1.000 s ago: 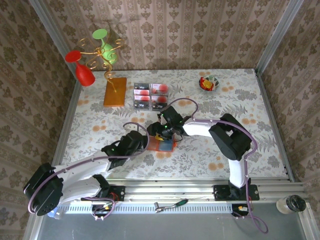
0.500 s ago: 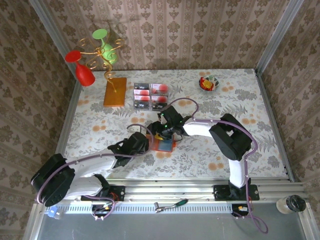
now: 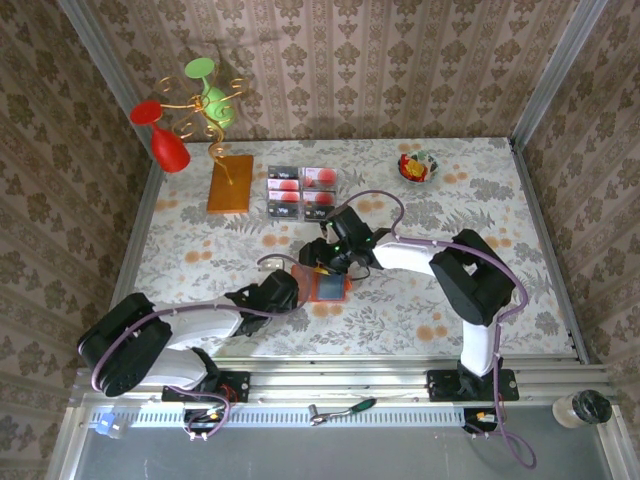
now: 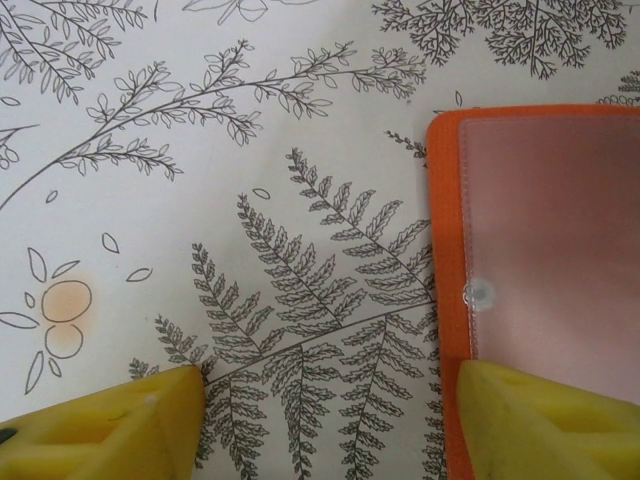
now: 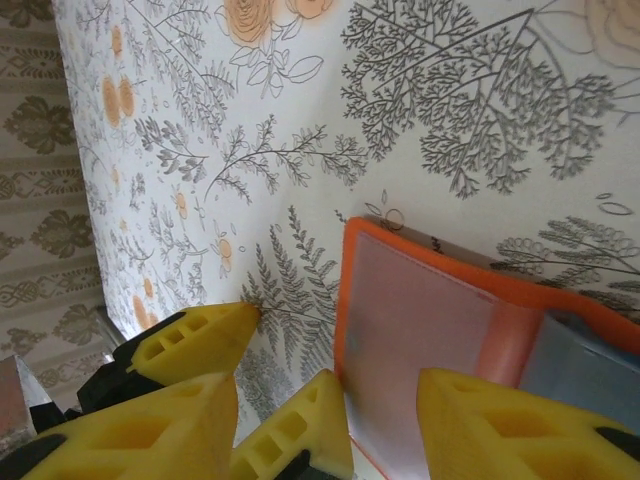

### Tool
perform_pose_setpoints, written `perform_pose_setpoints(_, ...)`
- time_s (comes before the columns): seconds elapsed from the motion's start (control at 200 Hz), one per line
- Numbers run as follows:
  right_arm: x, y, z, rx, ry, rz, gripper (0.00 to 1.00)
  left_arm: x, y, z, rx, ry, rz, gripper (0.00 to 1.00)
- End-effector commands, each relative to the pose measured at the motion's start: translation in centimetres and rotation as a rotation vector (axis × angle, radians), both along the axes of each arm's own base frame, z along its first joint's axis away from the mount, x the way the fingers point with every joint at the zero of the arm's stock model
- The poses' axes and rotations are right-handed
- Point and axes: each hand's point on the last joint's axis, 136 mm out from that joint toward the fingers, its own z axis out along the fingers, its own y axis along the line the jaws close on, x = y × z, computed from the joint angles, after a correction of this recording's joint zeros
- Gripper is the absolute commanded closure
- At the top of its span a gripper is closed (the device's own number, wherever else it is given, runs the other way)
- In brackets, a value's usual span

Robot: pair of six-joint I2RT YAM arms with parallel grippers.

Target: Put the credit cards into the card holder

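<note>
The left arm lies low, its elbow folded back by its base and its forearm reaching forward and right. The left claw (image 3: pixel 290 287) has jaws parted, yellow fingertips (image 4: pixel 110 430) well apart. The right arm bends at the elbow, forearm running left. The right claw (image 3: pixel 316 264) tips down, jaws parted, near the left claw.

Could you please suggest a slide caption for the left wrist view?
Open left gripper, yellow fingers over fern-print tablecloth, one at the edge of the bright orange-red folding card holder.
</note>
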Motion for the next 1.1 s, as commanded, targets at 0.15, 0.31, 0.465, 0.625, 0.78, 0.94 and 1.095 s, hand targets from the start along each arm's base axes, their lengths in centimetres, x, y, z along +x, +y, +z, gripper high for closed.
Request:
perform_pose_setpoints(0.15, -0.9, -1.1, -2.3, -0.083, 0.031, 0.02, 0.76, -0.1, -0.1, 0.3, -0.022, -0.014, 0.015, 0.32)
perform_pose_setpoints(0.31, -1.2, -0.9, -3.5, -0.1, 0.051, 0.03, 0.78, 0.1, -0.4, 0.9, -0.032, -0.024, 0.01, 0.32)
perform_pose_setpoints(0.465, -1.5, -1.0, -4.7, -0.117, 0.071, 0.031, 0.79, 0.5, -0.9, 2.2, -0.049, -0.043, 0.002, 0.31)
perform_pose_setpoints(0.625, -1.7, -1.2, -5.2, -0.127, 0.082, 0.026, 0.79, 0.9, -1.3, 3.1, -0.064, -0.058, -0.003, 0.29)
perform_pose_setpoints(0.78, -1.8, -1.3, -5.3, -0.126, 0.084, 0.022, 0.79, 1.2, -1.8, 2.8, -0.059, -0.044, -0.011, 0.27)
perform_pose_setpoints(0.94, -1.9, -1.2, -4.7, -0.114, 0.078, 0.021, 0.77, 1.0, -1.5, 1.5, -0.035, -0.019, 0.0, 0.28)
perform_pose_setpoints(1.095, -1.3, -1.1, -2.5, -0.095, 0.045, 0.034, 0.73, 0.7, -0.9, 0.2, -0.01, 0.004, 0.019, 0.29)
